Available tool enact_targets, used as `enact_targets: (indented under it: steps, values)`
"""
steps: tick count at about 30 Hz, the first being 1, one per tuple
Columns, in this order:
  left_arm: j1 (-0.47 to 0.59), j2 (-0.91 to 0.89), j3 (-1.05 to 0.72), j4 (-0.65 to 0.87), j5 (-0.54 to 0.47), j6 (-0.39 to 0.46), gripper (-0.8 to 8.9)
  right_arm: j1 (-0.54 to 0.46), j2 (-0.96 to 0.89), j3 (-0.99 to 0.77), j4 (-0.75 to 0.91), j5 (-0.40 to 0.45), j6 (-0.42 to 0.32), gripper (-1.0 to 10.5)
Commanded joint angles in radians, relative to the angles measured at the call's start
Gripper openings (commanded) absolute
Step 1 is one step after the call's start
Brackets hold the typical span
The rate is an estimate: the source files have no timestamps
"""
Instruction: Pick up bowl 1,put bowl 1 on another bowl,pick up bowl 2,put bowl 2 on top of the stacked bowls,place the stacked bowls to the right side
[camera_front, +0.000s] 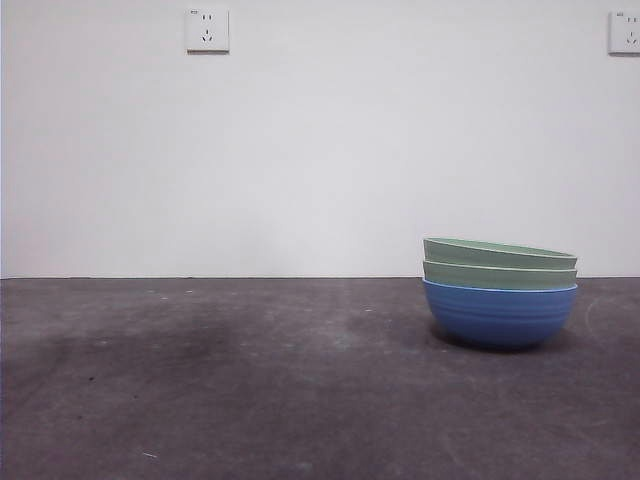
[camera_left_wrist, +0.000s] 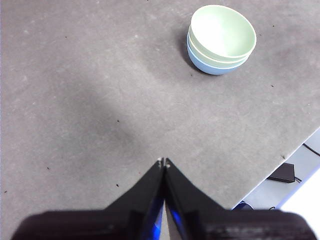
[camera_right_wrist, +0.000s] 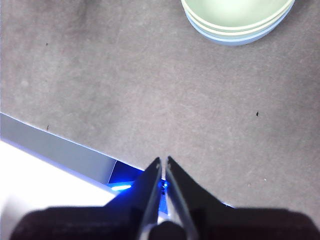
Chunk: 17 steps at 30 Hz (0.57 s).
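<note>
The stacked bowls stand on the right side of the table: the blue bowl at the bottom and two pale green bowls nested in it. Both wrist views look down on the stack from a distance. My left gripper is shut on nothing, well back from the bowls over bare table. My right gripper is also shut and empty, near the table's edge. Neither arm shows in the front view.
The dark grey table runs to a white wall with two sockets. The table's edge and a cable on the floor show in the left wrist view; the table's edge also shows in the right wrist view.
</note>
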Motion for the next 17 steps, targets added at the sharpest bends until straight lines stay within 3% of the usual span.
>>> enact_targets:
  steps: [1,17]
  values:
    - [-0.002,-0.001,-0.002,0.009,-0.002,0.009,-0.03,0.001,-0.001,-0.002,0.002,0.001,-0.008,0.3]
    - [-0.002,-0.001,-0.002,0.01,-0.001,0.009,-0.03,0.0,-0.001,-0.002,0.002,0.006,-0.008,0.3]
